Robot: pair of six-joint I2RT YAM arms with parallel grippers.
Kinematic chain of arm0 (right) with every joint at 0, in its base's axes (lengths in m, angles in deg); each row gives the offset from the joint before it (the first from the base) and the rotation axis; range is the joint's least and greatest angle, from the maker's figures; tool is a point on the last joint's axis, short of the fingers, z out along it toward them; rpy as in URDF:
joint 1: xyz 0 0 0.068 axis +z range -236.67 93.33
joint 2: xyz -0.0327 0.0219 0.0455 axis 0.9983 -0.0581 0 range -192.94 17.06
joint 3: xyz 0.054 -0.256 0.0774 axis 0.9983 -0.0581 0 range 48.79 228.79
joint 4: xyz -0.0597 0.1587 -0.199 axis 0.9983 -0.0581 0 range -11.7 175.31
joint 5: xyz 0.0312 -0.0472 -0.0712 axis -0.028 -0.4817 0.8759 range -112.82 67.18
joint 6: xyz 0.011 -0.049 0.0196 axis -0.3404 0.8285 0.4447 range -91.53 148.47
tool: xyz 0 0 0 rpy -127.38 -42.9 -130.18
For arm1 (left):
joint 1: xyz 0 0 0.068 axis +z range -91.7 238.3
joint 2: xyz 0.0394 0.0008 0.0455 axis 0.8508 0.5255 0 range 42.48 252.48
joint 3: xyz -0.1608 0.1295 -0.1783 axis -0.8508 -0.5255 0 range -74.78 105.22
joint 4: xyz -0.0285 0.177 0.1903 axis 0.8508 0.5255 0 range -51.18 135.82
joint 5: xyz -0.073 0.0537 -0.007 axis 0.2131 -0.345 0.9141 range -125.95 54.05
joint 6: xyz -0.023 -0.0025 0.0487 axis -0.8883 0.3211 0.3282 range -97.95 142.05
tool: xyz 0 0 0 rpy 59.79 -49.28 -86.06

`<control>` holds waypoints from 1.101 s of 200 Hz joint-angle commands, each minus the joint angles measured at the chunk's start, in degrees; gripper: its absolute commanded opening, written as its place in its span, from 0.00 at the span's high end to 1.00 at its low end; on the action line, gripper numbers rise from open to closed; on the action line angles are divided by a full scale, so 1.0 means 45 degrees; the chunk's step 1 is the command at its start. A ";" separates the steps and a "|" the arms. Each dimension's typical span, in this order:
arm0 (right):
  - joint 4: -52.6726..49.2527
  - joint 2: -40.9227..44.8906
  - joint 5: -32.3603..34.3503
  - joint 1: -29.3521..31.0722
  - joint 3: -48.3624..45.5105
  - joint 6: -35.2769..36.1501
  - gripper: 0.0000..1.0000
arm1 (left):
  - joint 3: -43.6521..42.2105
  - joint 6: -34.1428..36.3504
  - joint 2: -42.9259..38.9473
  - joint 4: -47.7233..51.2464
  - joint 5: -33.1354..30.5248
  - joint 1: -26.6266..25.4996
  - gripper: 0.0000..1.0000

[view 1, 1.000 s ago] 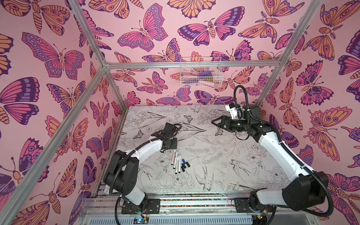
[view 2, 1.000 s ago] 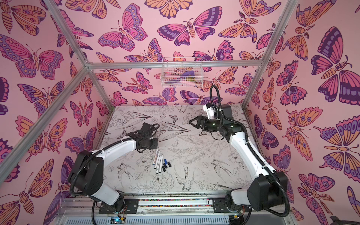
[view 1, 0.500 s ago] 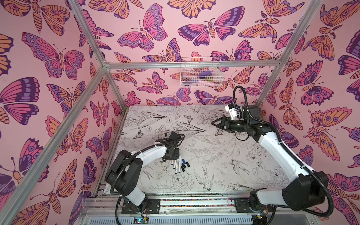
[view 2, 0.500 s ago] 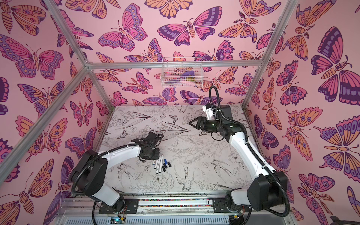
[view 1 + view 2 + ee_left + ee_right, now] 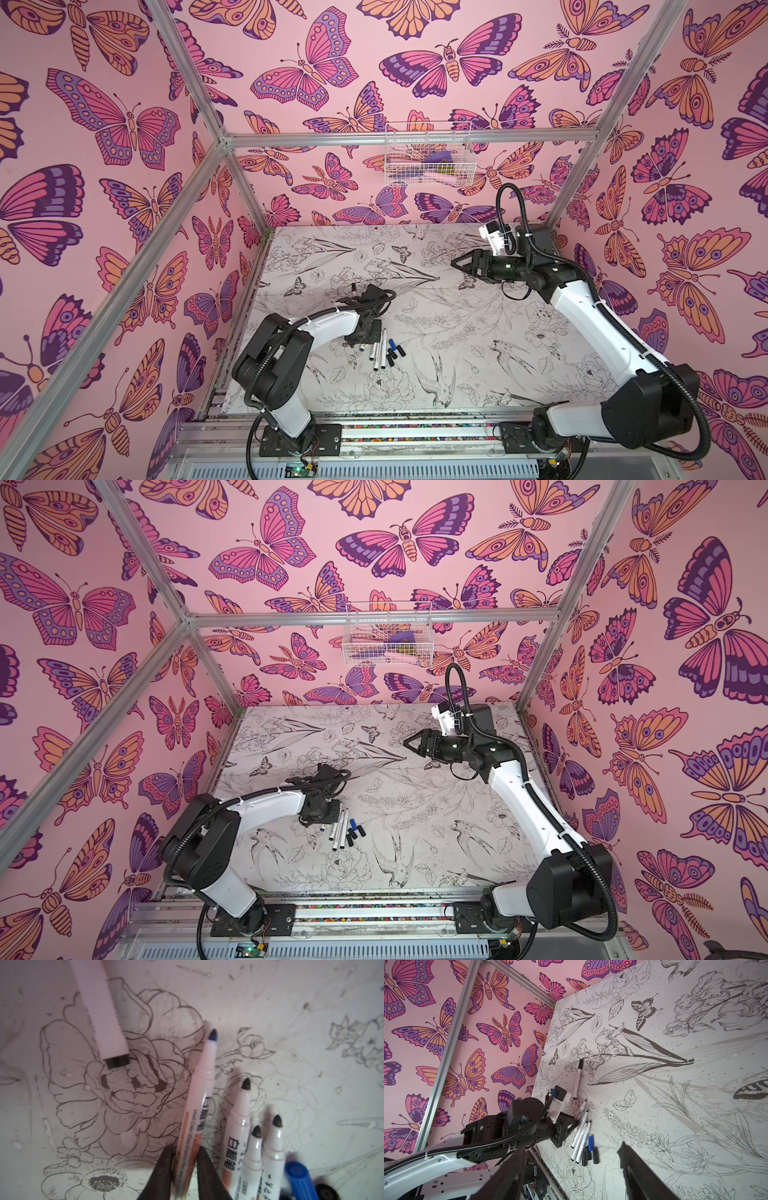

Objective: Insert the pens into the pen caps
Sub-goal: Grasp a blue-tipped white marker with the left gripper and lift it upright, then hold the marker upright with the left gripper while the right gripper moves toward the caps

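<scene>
one blue-tipped pen point(image 5: 199, 1093) clamped in left gripper point(image 5: 185, 1148) jaws, beside three black-tipped pens point(image 5: 239, 1126); right gripper point(image 5: 459, 264) jaws wide apart.

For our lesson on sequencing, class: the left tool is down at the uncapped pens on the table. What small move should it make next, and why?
Probably lift the blue-tipped pen straight up. The left tool appears to pinch its barrel, black-tipped pens lie close beside it, and the blue cap lies loose nearby.
</scene>
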 commanded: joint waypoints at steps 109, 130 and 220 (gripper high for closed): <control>0.0490 -0.0936 0.1209 0.2424 -0.0608 0.0577 0.28 | 0.0330 0.0642 -0.3220 -0.3824 0.2583 -0.0496 1.00; 0.0936 -0.1306 0.1388 0.3148 -0.0458 0.0549 0.28 | -0.0269 0.0593 -0.3516 -0.5960 0.3488 -0.0758 1.00; 0.2201 -0.2469 0.1503 0.3723 0.0256 -0.0365 0.41 | -0.0965 0.1123 -0.3877 -0.8591 0.5120 -0.1513 1.00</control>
